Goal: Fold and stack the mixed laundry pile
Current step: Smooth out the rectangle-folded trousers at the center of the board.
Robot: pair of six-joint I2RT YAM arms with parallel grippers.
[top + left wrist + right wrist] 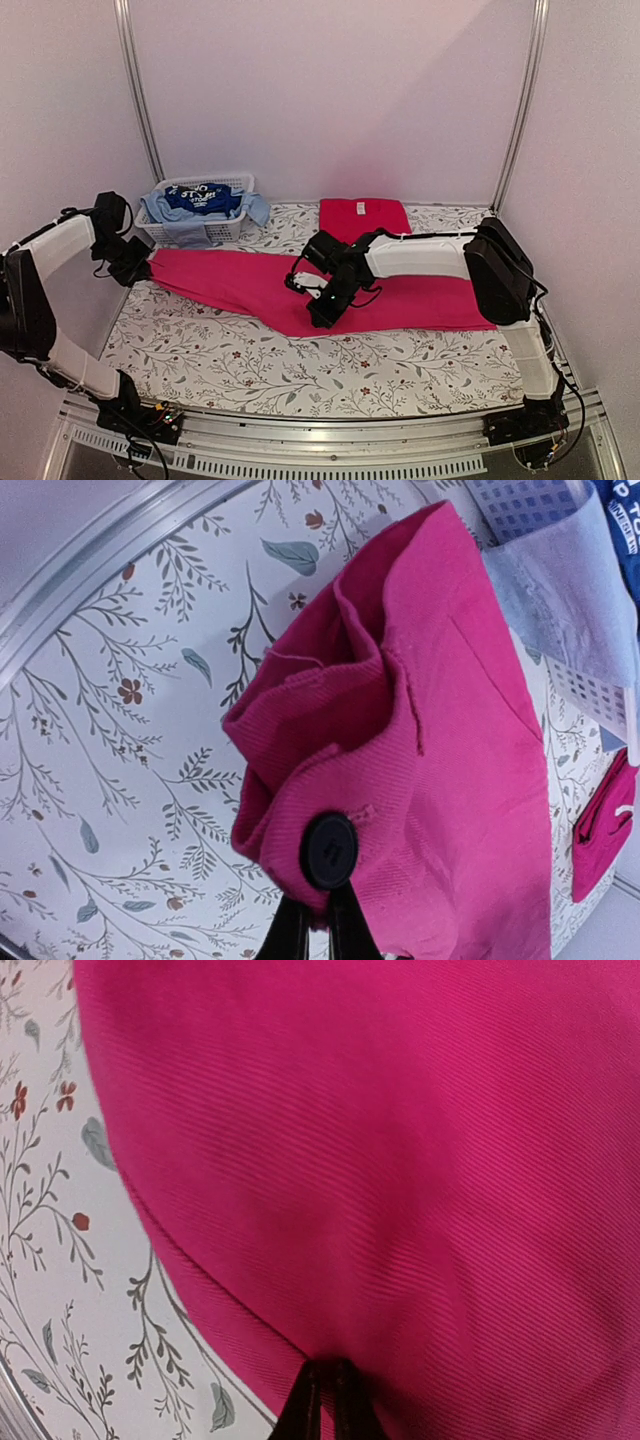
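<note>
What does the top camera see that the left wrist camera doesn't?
Only the top view shows the white left arm, the white right arm and the full length of the pink-magenta ribbed garment. Only the left wrist view shows its round black button, right by the left fingers. Both show the white slatted plastic basket and the floral tablecloth.

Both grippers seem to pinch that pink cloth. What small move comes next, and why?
Probably open the right gripper to let go of its spot, while the left keeps its hold: the left gripper and right gripper are each shut on the pink cloth, which lies stretched along the table, unfolded.
</note>
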